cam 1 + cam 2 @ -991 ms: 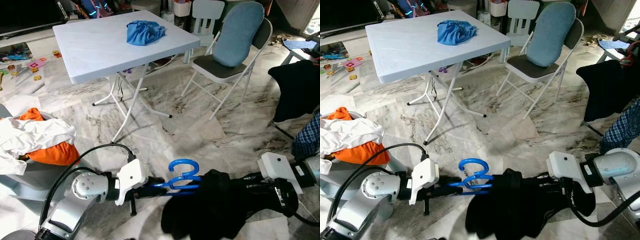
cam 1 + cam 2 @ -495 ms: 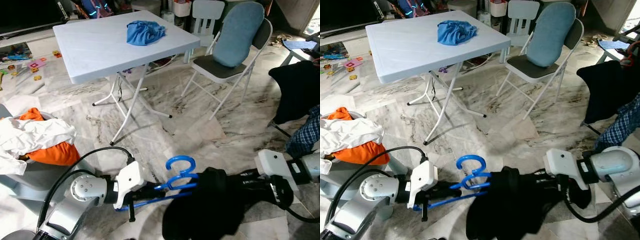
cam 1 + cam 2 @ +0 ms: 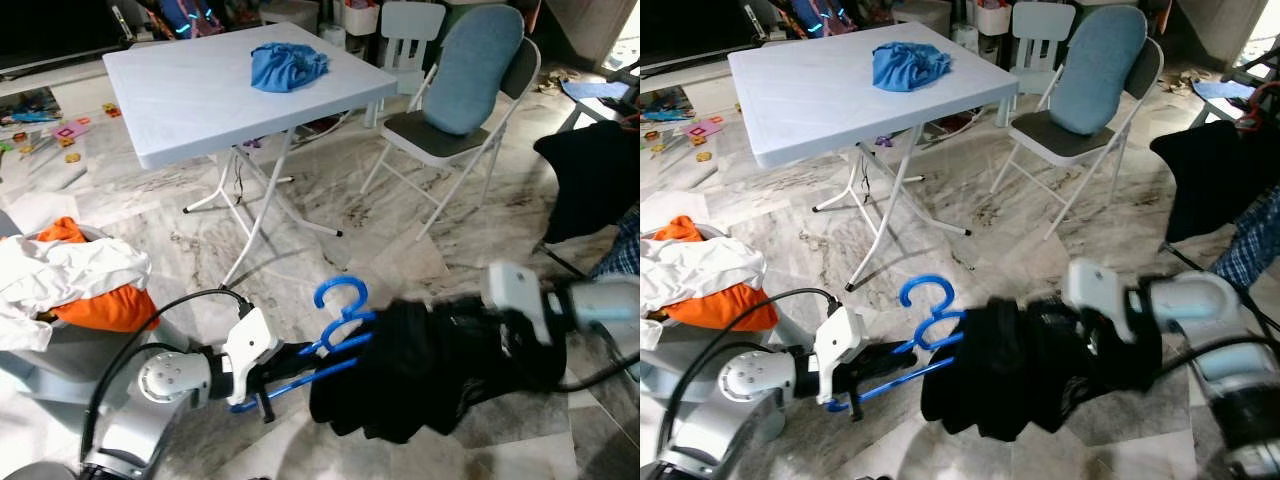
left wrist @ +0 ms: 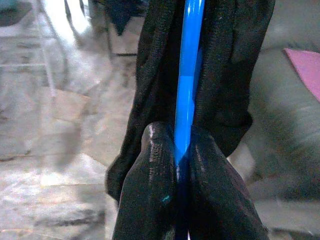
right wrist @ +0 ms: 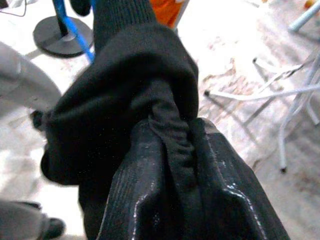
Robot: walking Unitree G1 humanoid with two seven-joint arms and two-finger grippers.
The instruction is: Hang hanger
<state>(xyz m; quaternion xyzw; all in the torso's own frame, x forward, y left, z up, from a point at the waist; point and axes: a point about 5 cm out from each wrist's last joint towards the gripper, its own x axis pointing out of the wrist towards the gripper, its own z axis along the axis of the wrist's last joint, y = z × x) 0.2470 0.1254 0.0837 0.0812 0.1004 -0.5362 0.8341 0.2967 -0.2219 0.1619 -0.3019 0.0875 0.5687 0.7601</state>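
A blue plastic hanger [image 3: 335,320] carries a black garment [image 3: 420,365] low above the marble floor. My left gripper [image 3: 290,360] is shut on the hanger's upper arm; in the left wrist view the blue bar [image 4: 187,75] runs between the two black fingers [image 4: 150,195], with black cloth on both sides. My right gripper [image 3: 500,335] is shut on a bunched fold of the black garment [image 5: 145,100] at its right end. The hanger's hook [image 3: 925,300] points up, free of any rail.
A white folding table [image 3: 200,95] with a blue cloth [image 3: 288,65] stands ahead. A folding chair [image 3: 455,100] with a blue cushion is at the right. A basket of white and orange laundry [image 3: 70,290] sits at the left. Dark and checked clothes [image 3: 600,180] hang at the far right.
Both arms have shifted the hanger and garment a little left and forward. The hanger has tilted, hook end higher. The right gripper has moved in.
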